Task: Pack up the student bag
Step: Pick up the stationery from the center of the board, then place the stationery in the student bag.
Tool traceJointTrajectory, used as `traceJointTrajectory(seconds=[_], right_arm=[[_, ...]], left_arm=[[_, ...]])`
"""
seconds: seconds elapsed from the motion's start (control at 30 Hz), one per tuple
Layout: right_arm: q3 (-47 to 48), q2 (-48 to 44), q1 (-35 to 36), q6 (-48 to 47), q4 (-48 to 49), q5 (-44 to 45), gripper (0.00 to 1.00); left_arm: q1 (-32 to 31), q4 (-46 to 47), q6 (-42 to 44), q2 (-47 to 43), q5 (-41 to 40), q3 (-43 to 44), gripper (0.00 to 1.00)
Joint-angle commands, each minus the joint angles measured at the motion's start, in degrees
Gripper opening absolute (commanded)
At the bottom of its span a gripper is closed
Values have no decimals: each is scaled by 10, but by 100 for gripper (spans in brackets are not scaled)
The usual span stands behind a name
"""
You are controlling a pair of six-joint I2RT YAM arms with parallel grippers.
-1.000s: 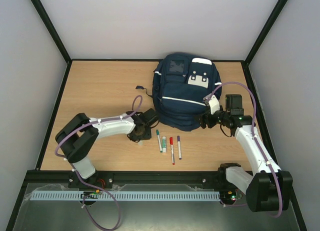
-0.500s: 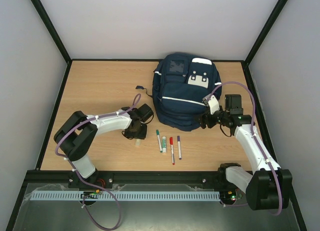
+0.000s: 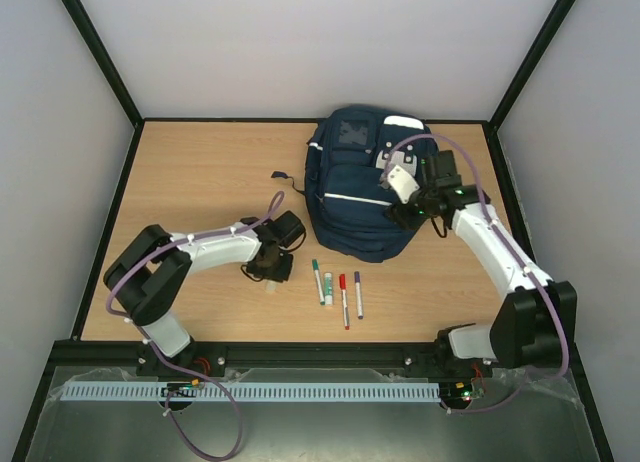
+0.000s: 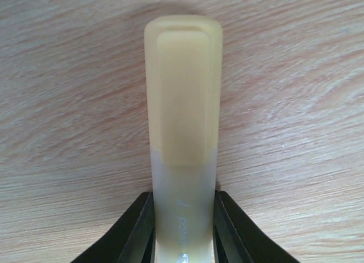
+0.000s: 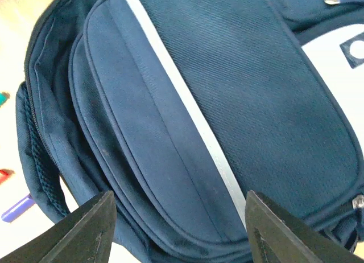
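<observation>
- The left end effector (image 3: 270,269) has shifted slightly left and nearer the arm bases over the last second. Its jaws have drawn in and now pinch the clear barrel of a pale yellow-capped marker (image 4: 182,103).
- In the left wrist view the marker lies flat on the desk (image 3: 200,172), so it looks gripped but not yet lifted.
- The right end effector (image 3: 405,208) has left the bag's lower right flank and swung up over its front. It now hovers above the lower front pocket.
- Its jaws have narrowed a little but stand spread with nothing between them. In the right wrist view only navy fabric and a white stripe lie below.
- The student bag (image 3: 360,182) has not moved. It lies at the far centre-right of the desk, and no open compartment shows in any view.
- A row of 4 pens (image 3: 343,297) waits untouched on the desk just in front of the bag.
- My reading: packing has barely begun. The left arm has secured item 1, while the right arm seems placed to open or steady a pocket.
</observation>
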Motion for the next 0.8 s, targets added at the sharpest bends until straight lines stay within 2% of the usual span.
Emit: traceJointTrajectory(seconds=[0.0, 0.27, 0.57, 0.67, 0.77], right_arm=[[49, 56, 55, -70, -56, 100, 60], [68, 128, 111, -144, -58, 174, 60], [89, 186, 129, -137, -49, 184, 54], [95, 195, 129, -127, -36, 193, 44], [115, 202, 129, -111, -38, 193, 25]], left_arm=[[2, -2, 7, -27, -7, -30, 16], [2, 27, 4, -90, 7, -48, 7], [2, 55, -12, -118, 41, -48, 4], [2, 69, -20, -129, 52, -48, 4], [2, 90, -30, -141, 65, -43, 3]])
